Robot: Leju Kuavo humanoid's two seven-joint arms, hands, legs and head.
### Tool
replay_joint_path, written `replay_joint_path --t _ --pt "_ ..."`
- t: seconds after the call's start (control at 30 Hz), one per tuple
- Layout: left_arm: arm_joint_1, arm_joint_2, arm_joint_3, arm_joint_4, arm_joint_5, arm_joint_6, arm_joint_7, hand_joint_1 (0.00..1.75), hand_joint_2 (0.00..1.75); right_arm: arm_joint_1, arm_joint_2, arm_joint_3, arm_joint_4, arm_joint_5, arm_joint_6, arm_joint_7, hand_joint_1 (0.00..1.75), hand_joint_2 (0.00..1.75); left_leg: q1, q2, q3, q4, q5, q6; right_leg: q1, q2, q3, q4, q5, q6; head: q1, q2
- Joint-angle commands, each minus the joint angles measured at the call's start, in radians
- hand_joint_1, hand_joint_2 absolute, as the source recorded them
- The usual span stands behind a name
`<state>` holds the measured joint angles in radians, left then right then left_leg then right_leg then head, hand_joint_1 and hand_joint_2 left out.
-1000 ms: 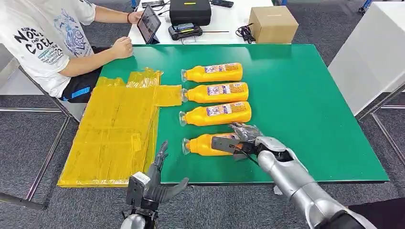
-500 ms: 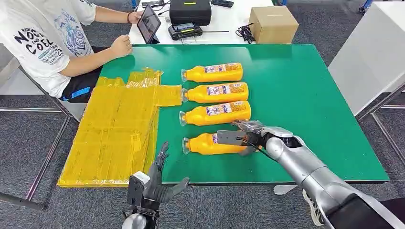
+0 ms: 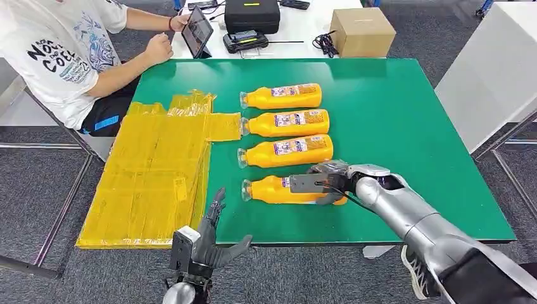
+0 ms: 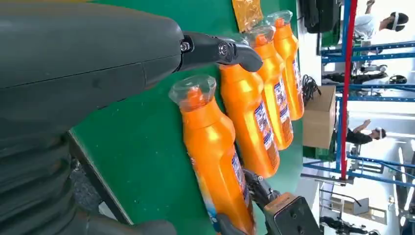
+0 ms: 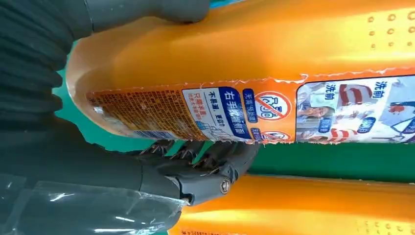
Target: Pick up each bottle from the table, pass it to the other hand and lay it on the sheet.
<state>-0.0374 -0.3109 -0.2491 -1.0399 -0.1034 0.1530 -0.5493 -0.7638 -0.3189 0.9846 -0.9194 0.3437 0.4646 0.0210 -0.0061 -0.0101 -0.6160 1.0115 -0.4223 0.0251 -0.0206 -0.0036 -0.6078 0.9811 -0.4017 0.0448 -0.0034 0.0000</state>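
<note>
**K:** Orange bottles, head view count?

**M:** Four, all lying flat in a column on the green table (image 3: 405, 126), caps toward the yellow sheet (image 3: 158, 171). Far bottle (image 3: 282, 96), second bottle (image 3: 288, 123), third bottle (image 3: 286, 151), nearest bottle (image 3: 272, 190). One sheet, draped over the table's left edge, no bottle on it.

**K:** Right hand?

**M:** Right hand (image 3: 323, 182) is wrapped round the base end of the nearest bottle, thumb on one side, fingers over the other. Bottle looks to be on the table; can't tell if it's lifted at all.

**K:** Left hand?

**M:** Left hand (image 3: 212, 244) sits above the near table edge, fingers spread apart, holding nothing, touching nothing.

**K:** Left wrist view?

**M:** Same four bottles in a row, nearest bottle (image 4: 215, 156) closest, clear film over its cap. Left hand (image 4: 88, 63) fills the side, one dark finger extended, free of the bottles.

**K:** Right wrist view?

**M:** Close-up. Nearest bottle (image 5: 254, 63) label side up against the right hand (image 5: 98, 161), thumb across its far side, dark fingers (image 5: 215, 166) curled under its base. Third bottle (image 5: 303, 205) just beside it.

**K:** Other stuff?

**M:** One person (image 3: 63, 57) seated at the far left corner, one tablet (image 3: 197, 30), one cardboard box (image 3: 362, 30).
</note>
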Motion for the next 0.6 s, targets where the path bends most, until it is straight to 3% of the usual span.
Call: replay_joint_path --t 0.03,0.53,0.6 --pt "-0.032 0.009 -0.010 0.055 0.002 0.002 0.003 0.00 1.75 -0.061 -0.008 0.081 0.043 -0.002 0.009 -0.002 1.40 1.75 0.000 0.001 0.002 0.000 -0.001 -0.001 0.000 0.000 0.002 0.000 -0.001 -0.001 0.000 0.000" --pt "-0.033 0.009 -0.016 0.058 0.003 0.000 0.003 0.00 1.75 -0.066 -0.013 0.096 0.041 -0.016 0.017 -0.004 1.38 1.75 0.000 0.001 0.003 0.000 -0.001 -0.001 0.001 0.001 0.003 0.000 -0.001 -0.002 0.000 0.000" --pt "-0.034 0.011 -0.024 0.061 0.009 0.003 0.003 0.00 1.75 -0.075 -0.023 0.128 0.034 -0.052 0.015 -0.004 1.47 1.75 0.001 0.001 0.003 0.000 -0.001 -0.001 0.001 0.001 0.003 0.000 -0.001 -0.002 0.000 0.000"
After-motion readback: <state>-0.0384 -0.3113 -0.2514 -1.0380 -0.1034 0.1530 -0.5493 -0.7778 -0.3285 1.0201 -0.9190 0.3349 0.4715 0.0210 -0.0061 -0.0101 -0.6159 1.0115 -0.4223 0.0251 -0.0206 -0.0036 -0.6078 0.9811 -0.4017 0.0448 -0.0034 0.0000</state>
